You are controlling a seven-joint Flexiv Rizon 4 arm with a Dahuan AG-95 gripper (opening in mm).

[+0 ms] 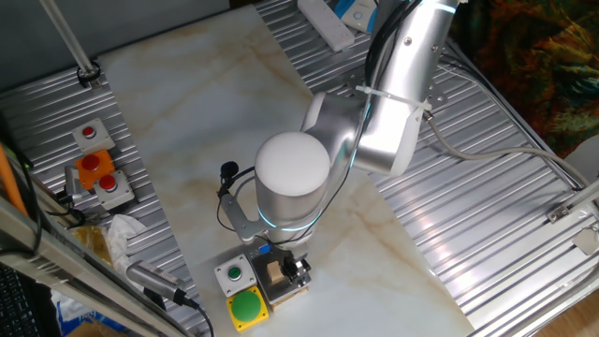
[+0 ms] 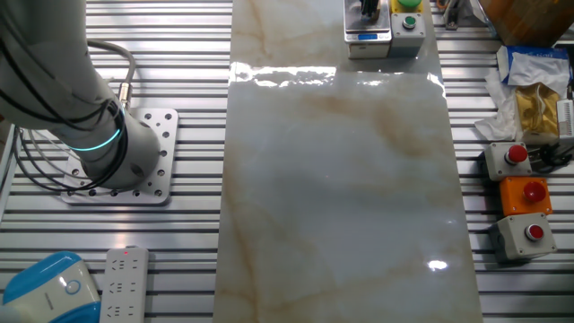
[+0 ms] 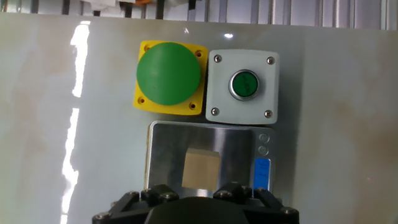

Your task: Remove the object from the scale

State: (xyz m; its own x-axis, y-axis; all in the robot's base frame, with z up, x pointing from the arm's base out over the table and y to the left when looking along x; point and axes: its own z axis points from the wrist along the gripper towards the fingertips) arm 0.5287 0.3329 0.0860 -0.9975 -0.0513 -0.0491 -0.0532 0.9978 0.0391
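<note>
The scale [image 3: 165, 149] lies on the marble board just below the two button boxes; it has a flat grey plate and a blue mark at its right edge. The object, a small tan wooden cube [image 3: 201, 168], sits on the middle of the plate. My gripper [image 3: 199, 193] hangs right above the scale. Only its dark base shows at the bottom of the hand view; its two halves stand apart, wider than the cube, and hold nothing. In one fixed view the gripper [image 1: 286, 266] is over the scale [image 1: 292, 293] and cube [image 1: 273, 274]. In the other fixed view scale [image 2: 368, 36] and gripper [image 2: 368, 8] are at the far edge.
A yellow box with a big green button [image 3: 168, 73] and a grey box with a small green button [image 3: 242, 84] stand against the scale's far side. Red and orange button boxes [image 2: 520, 193] and a crumpled bag [image 2: 531, 106] lie on the metal slats. A power strip [image 2: 121, 283] lies near the arm's base.
</note>
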